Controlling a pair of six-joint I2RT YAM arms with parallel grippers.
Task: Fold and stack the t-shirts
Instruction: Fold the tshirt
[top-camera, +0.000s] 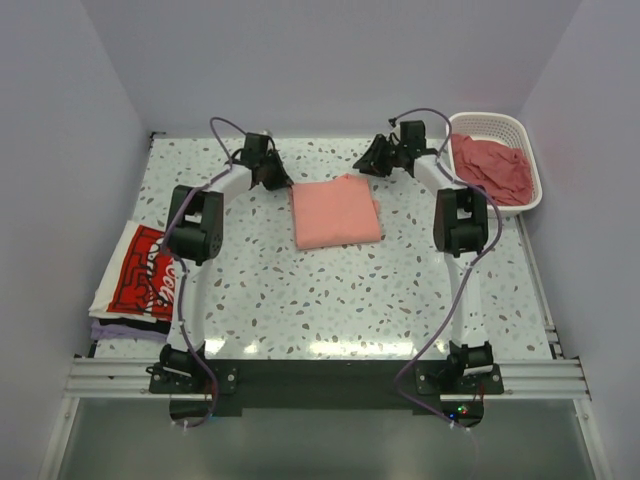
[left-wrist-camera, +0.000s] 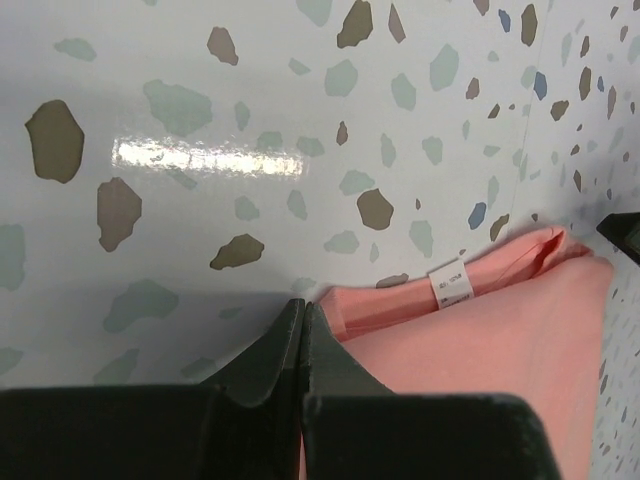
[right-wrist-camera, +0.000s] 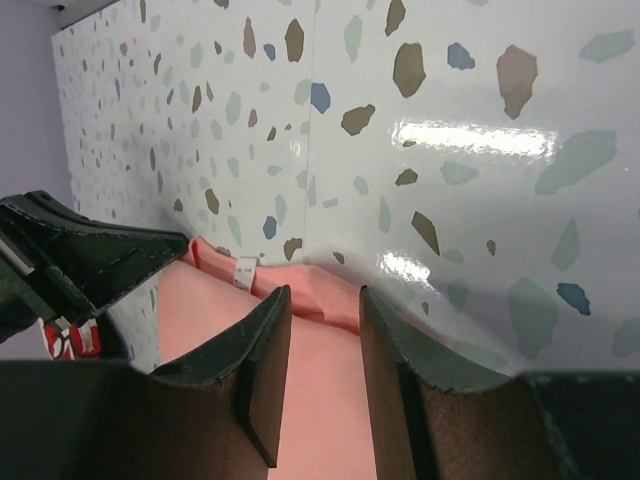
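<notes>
at the near left edge a white printed t-shirt (top-camera: 140, 268) lies on a pale purple t-shirt (top-camera: 122, 328). mid-table sits a folded salmon-pink t-shirt (top-camera: 335, 212). the left gripper (left-wrist-camera: 303, 310), claws pressed together, points down at its far left corner, with no cloth visibly pinched. the right gripper (right-wrist-camera: 325, 298) hangs with claws apart over the far right corner. far right, a white basket (top-camera: 490, 122) holds crumpled pink t-shirts (top-camera: 495, 168).
</notes>
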